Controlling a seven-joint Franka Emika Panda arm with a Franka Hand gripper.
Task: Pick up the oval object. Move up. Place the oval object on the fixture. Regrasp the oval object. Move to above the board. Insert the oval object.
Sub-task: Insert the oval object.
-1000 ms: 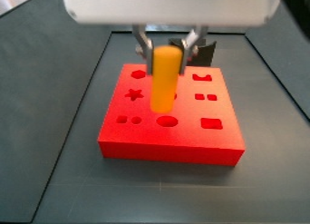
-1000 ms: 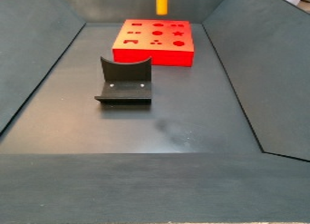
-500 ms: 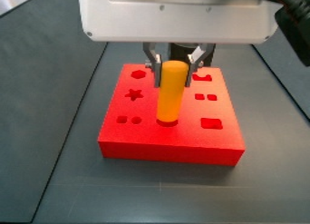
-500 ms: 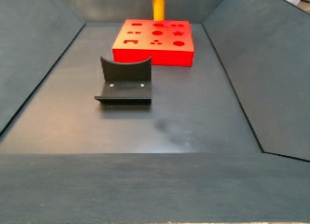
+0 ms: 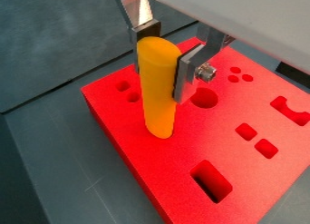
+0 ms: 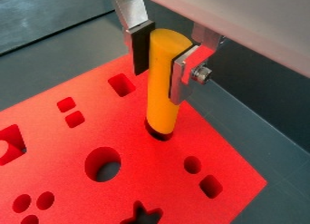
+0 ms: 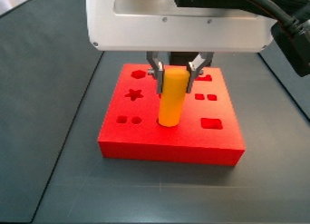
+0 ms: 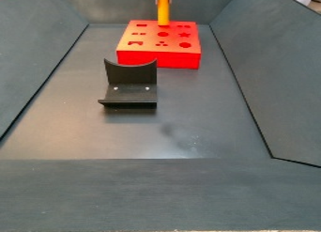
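The oval object point(image 7: 173, 96) is an orange-yellow peg held upright. My gripper point(image 7: 176, 68) is shut on its upper part, over the red board point(image 7: 182, 141). In both wrist views the silver fingers with dark pads clamp the peg point(image 5: 158, 87) point(image 6: 164, 82) from two sides. Its lower end is at the mouth of a dark hole of the board point(image 6: 72, 169) in a wrist view. The board point(image 5: 158, 173) shows several shaped holes. In a side view the peg point(image 8: 163, 5) rises above the board point(image 8: 160, 53) at the far end; the gripper's fingertips show at the top edge of that frame. The dark fixture point(image 8: 128, 83) stands empty on the floor.
The dark grey floor point(image 8: 163, 132) lies between sloping side walls point(image 8: 38, 76). The fixture stands between the board and the near end. The large white gripper housing point(image 7: 176, 19) hangs over the board's far side.
The gripper has come down with the peg over the board. The peg's lower end has moved from above the board's top to the mouth of a hole.
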